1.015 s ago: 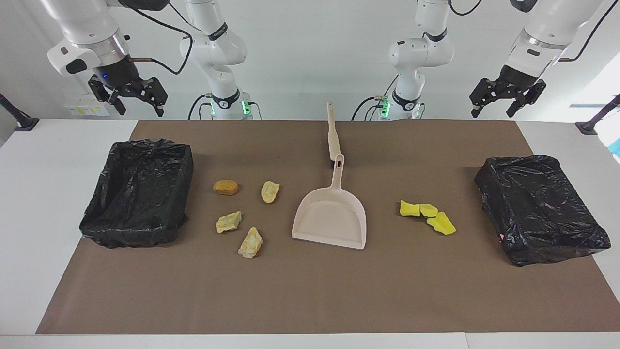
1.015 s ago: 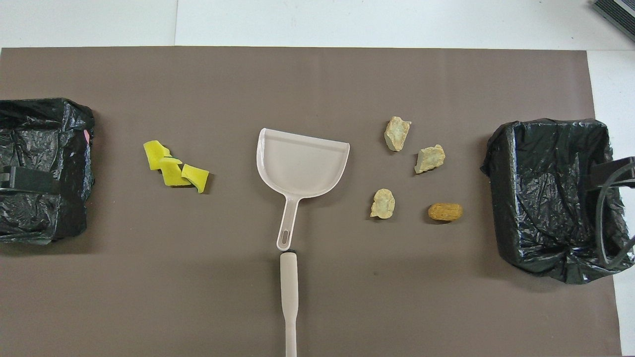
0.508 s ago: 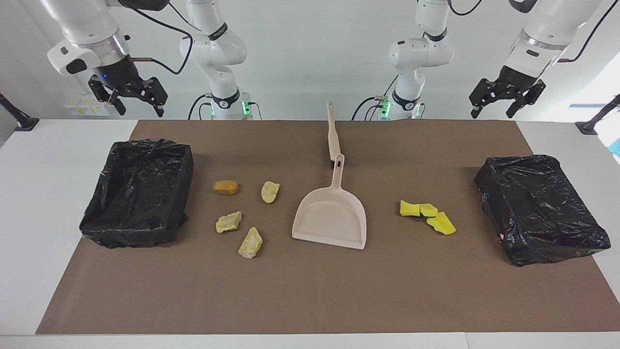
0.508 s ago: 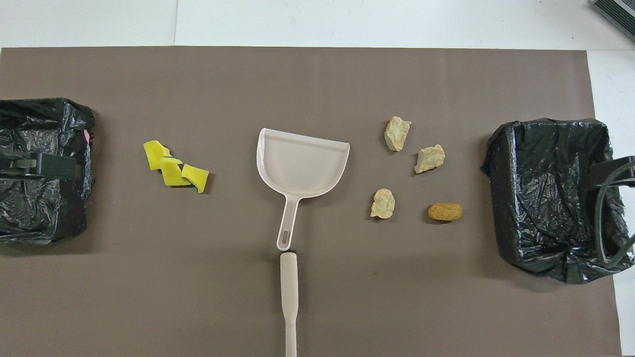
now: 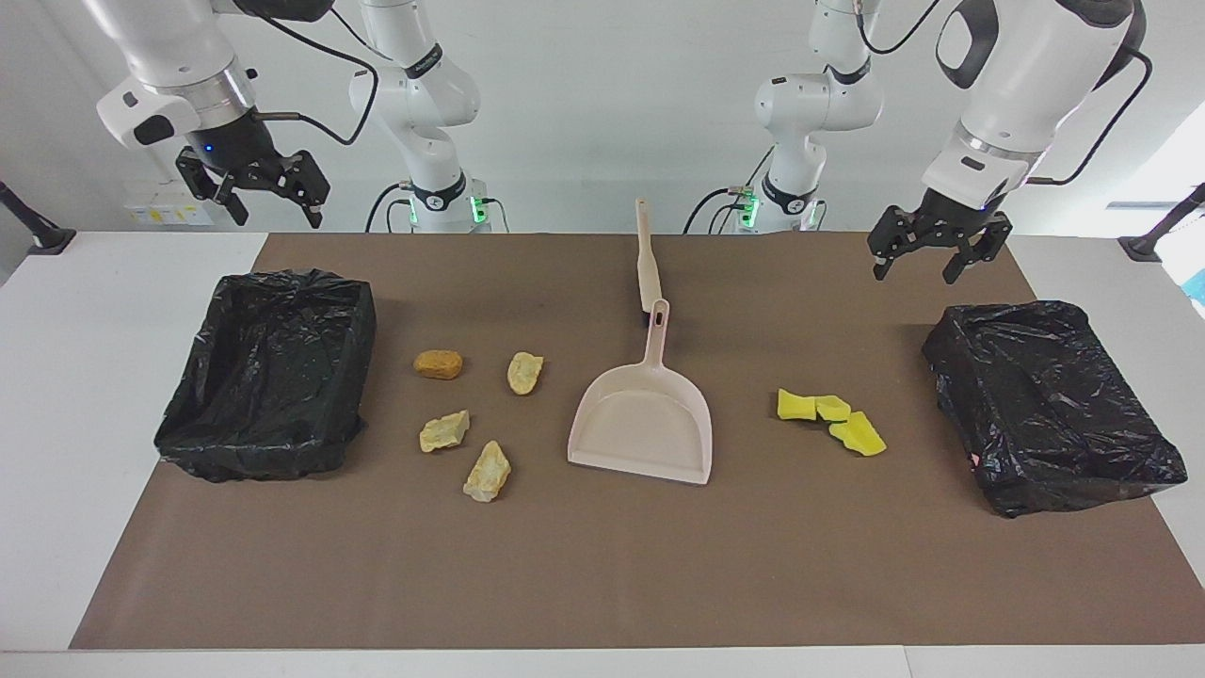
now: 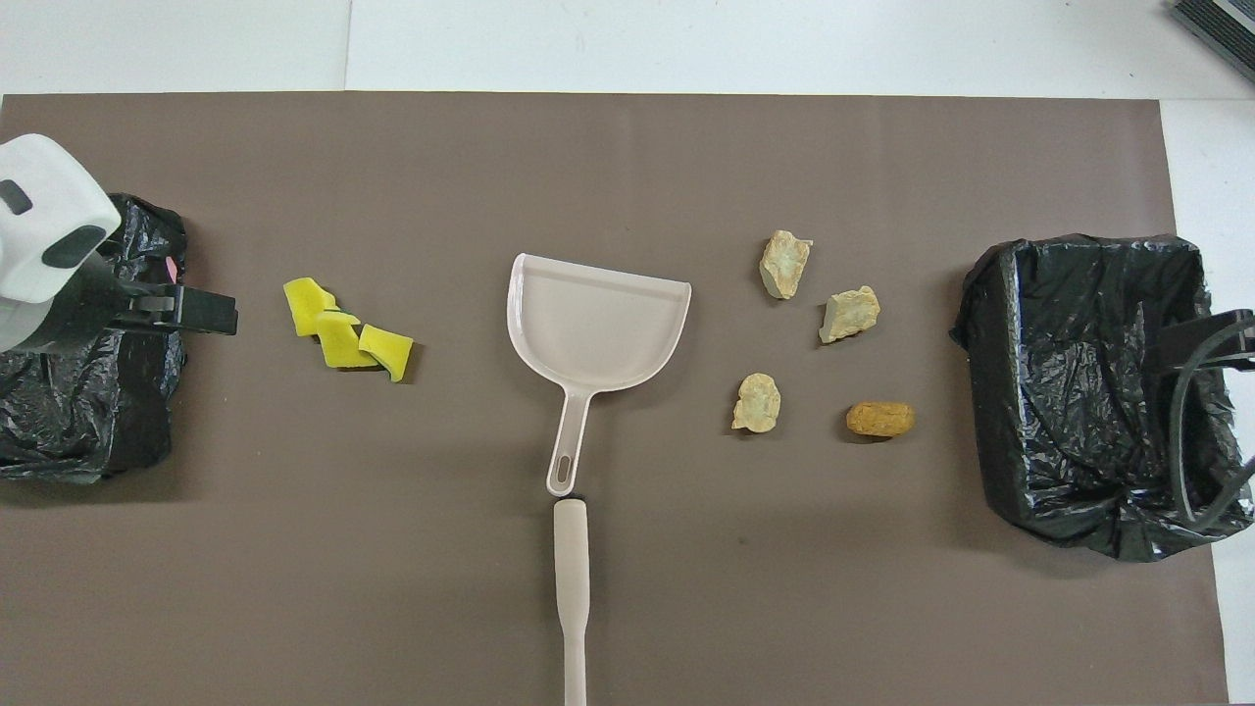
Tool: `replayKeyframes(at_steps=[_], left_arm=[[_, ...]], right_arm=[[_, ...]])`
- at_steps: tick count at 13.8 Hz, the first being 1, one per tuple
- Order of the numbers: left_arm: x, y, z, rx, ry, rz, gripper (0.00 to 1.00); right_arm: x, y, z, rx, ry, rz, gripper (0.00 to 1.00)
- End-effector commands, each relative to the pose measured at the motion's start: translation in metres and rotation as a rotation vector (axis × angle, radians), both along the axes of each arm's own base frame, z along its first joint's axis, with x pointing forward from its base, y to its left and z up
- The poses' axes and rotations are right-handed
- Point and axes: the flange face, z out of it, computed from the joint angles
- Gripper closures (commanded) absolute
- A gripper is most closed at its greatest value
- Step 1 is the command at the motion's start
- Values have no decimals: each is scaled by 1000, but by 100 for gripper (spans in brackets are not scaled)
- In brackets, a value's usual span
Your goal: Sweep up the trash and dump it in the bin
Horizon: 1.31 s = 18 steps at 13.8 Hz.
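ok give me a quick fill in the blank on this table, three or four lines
1. The dustpan lies between the yellow sponge chunks and the four ___ lumps.
2. The brush handle lies ___ to the robots than the dustpan's tray.
3. Each end of the table has a bin lined with a ___ bag.
4. The left gripper hangs with jaws ___.

Missing words: bread-like; nearer; black; open

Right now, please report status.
Left gripper open, over the mat. Right gripper open, waiting. Trash unswept; dustpan, brush untouched. Nothing blocking.
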Motion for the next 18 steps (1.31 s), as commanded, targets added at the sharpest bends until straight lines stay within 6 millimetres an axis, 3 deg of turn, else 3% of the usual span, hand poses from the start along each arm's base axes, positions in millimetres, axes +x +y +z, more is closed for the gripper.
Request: replayKeyframes(at_steps=[1,4,9,11,15,18], left_arm=[[-4,-3,-5,-11,-6,12,0],[-3,-4,-17,-12,1,10,0],[4,-21,-32,-16,-14,-15,0],[10,-40,-42,-20,-29,-46,0],[10,-45,-55,-17,-3,-52,0],[-16,-71,-80,-6,54,-26,0]], right_arm=[[-4,1,-4,10,-10,17,0],[-6,0,-7,10,-6,12,0],[4,16,-33,13,-23,38,0],[7,38,-50,17,-19,38,0],[19,105,-88,27,-29,19,0],[22,154,-98,31,-53,-18,0]])
